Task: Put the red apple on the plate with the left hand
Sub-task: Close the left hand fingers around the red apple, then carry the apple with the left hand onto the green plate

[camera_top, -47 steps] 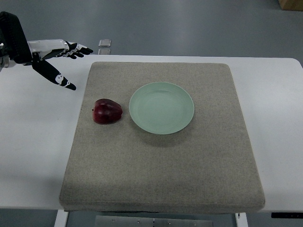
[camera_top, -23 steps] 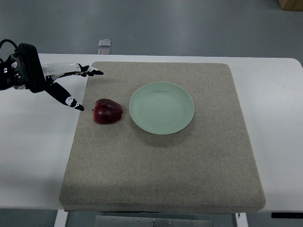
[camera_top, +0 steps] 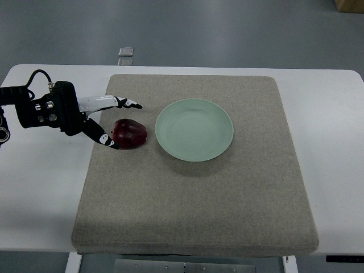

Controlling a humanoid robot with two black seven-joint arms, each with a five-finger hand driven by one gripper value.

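A dark red apple [camera_top: 130, 134] lies on the grey mat [camera_top: 193, 199], just left of the pale green plate [camera_top: 194, 129]. My left hand [camera_top: 116, 120] comes in from the left edge and sits at the apple's left side, open. Its fingers [camera_top: 126, 103] stretch out above the apple's far side and the thumb [camera_top: 103, 139] reaches to its near left edge. The plate holds nothing. The right arm does not show.
The mat covers most of a white table [camera_top: 40, 187]. A small clear object [camera_top: 125, 52] lies on the floor beyond the table's far edge. A cardboard box corner [camera_top: 349, 4] shows at the top right.
My left hand has moved down and to the right, from the table's far left corner to the apple's left side. Apple and plate have not moved.
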